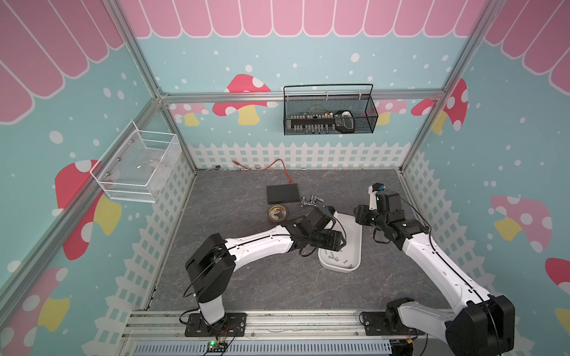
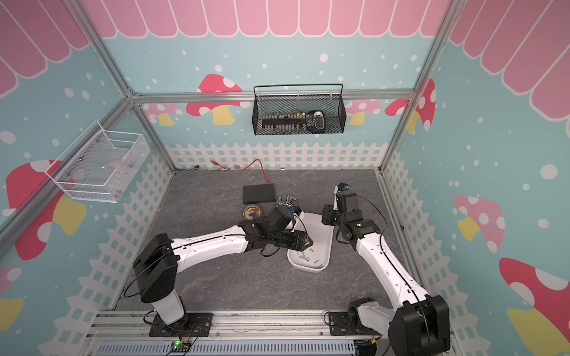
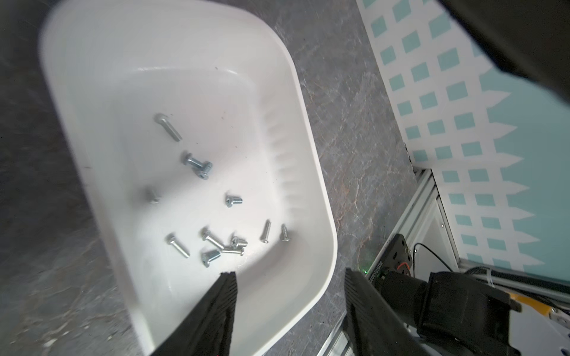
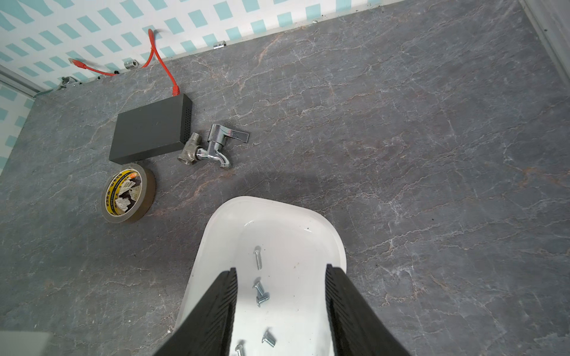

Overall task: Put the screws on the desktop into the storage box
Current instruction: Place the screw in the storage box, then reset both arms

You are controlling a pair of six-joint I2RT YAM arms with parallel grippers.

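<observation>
Dark grey, pale-veined desktop point(image 4: 431, 138) fills the floor of a cell walled with mushroom and picket-fence prints; a black wire basket point(image 1: 330, 120) hangs on the back wall and a white mesh basket point(image 1: 138, 172) on the side wall. The white storage box point(image 1: 353, 234) sits on the desktop between the two arms, its rounded walls upright; in both top views the left arm reaches across it. Inside, the screws point(image 3: 212, 240) lie loose on the box floor, about a dozen in all; most cluster toward one end, some touching or crossing, and a few lie apart further along.

The left gripper point(image 3: 290, 274) hangs above that cluster, its jaws spread with nothing between them; the right gripper point(image 4: 280, 269) hovers over the box too, jaws likewise spread and holding nothing, with screws on the floor seen through the gap.

Beyond the box a chrome faucet point(image 4: 212, 148) lies touching a flat black box point(image 4: 151, 132); a red cable point(image 4: 160, 61) runs from that box to the back wall; a roll of brown tape point(image 4: 128, 192) lies just beside it.
</observation>
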